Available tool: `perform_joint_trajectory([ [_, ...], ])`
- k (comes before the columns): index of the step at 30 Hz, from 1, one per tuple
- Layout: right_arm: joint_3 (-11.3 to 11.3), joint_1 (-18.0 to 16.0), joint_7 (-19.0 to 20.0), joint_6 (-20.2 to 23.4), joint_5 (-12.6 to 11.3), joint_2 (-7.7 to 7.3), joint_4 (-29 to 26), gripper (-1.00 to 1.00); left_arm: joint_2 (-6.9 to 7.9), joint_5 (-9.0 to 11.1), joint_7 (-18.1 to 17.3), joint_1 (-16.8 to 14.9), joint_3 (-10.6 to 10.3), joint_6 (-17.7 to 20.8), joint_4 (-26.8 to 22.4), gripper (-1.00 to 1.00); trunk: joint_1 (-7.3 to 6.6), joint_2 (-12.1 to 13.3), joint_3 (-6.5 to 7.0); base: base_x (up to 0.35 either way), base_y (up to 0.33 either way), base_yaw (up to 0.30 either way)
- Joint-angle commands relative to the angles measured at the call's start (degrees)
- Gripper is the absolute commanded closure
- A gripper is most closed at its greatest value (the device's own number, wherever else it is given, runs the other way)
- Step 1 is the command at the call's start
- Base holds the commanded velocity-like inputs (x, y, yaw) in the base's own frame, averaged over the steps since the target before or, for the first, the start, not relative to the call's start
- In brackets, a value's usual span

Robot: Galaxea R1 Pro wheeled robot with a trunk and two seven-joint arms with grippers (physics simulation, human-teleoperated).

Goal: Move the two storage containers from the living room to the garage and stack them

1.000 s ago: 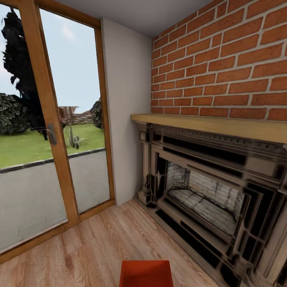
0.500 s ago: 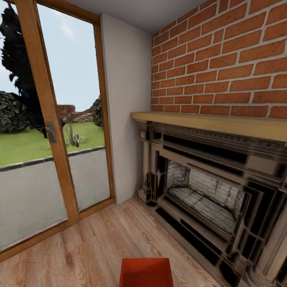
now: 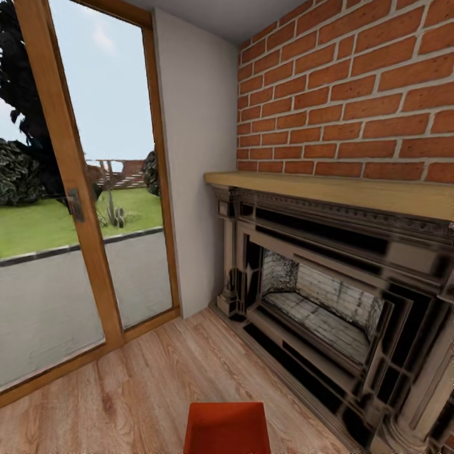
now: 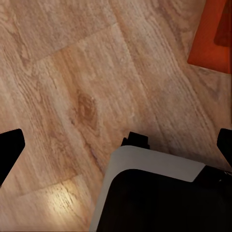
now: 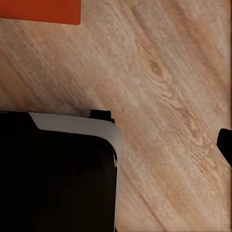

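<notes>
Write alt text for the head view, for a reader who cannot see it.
An orange-red storage container sits on the light wood-plank floor at the frame's bottom edge. A dark fireplace under a red brick wall stands to the right, a wood-framed glass door to the left.

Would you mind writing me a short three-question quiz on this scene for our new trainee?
1. True or false: the orange bin sits on a wood-plank floor.
2. What stands to the right of the glass door in the head view? A) a car B) a brick fireplace C) a slat door
3. Fill in: in the left wrist view, the left pincer has its fingers wide apart, so it is ____.

Key:
1. True
2. B
3. open

The bin also shows at a corner of the left wrist view and of the right wrist view.
</notes>
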Motion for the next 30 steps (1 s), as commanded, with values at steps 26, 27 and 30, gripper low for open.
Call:
perform_joint_trajectory([
  [26,0.5,-0.08,-0.16,-0.3,-0.18,0.01,0.18,-1.0,0.01,0.25,-0.05,-0.05,0.17,-0.25,0.09,-1.0,0.0,-0.05,-2.43,0.003,-0.016,0.0],
  [27,0.49,-0.08,-0.16,-0.3,-0.18,0.01,0.18,-1.0,0.01,0.25,-0.05,-0.05,0.17,-0.26,0.09,-1.0,0.0,-0.05,-2.52,0.073,-0.115,0.0],
  [30,0.48,-0.08,-0.16,-0.3,-0.18,-0.02,0.18,-1.0,0.0,0.23,-0.07,-0.05,0.15,-0.26,0.1,-1.0,0.0,-0.05,-2.8,0.034,-0.049,0.0],
])
